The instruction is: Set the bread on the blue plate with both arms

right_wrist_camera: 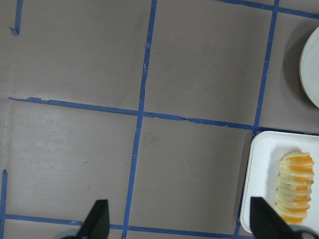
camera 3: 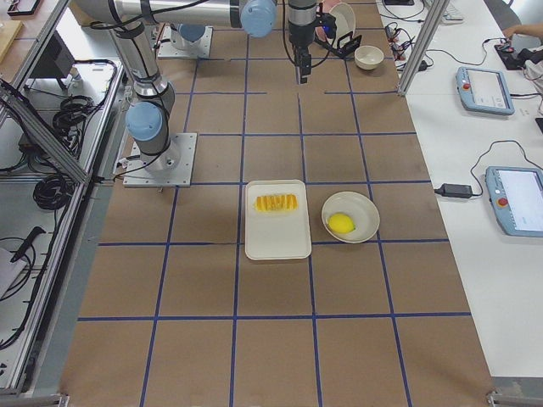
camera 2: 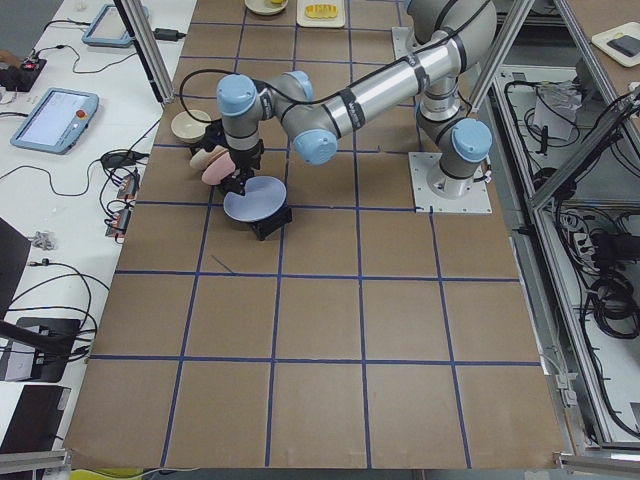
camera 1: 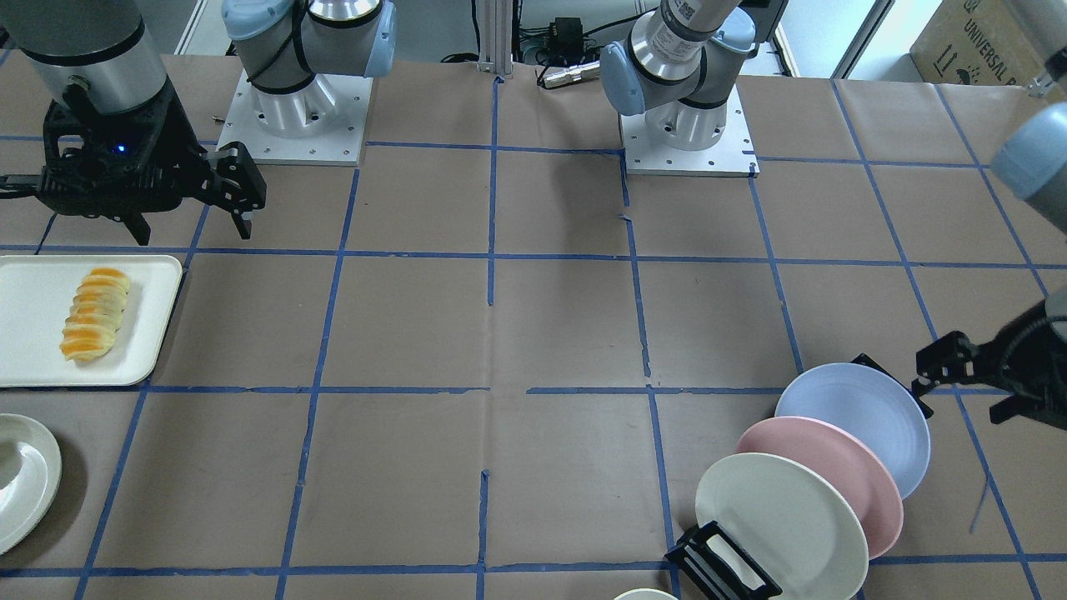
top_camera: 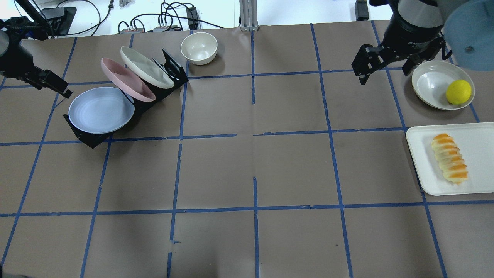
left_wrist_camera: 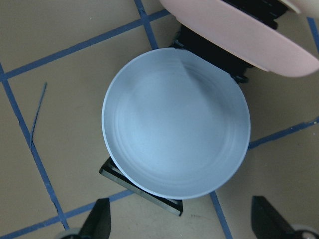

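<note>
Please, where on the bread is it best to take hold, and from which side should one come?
Grip the bread at its middle, across the narrow width, coming straight down from above. It lies flat on the white tray, long and ridged, with bare tray along both long sides, so a grasp likely has room.

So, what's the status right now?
Left gripper open by racked blue plate; pink plate close behind. Right gripper open, short of bread on white tray.

The bread (top_camera: 449, 158) has orange and pale yellow stripes. The black rack (top_camera: 175, 71) holds a pale blue plate (top_camera: 101, 110), a pink plate (top_camera: 123, 79) and a cream plate (top_camera: 144, 67).
</note>
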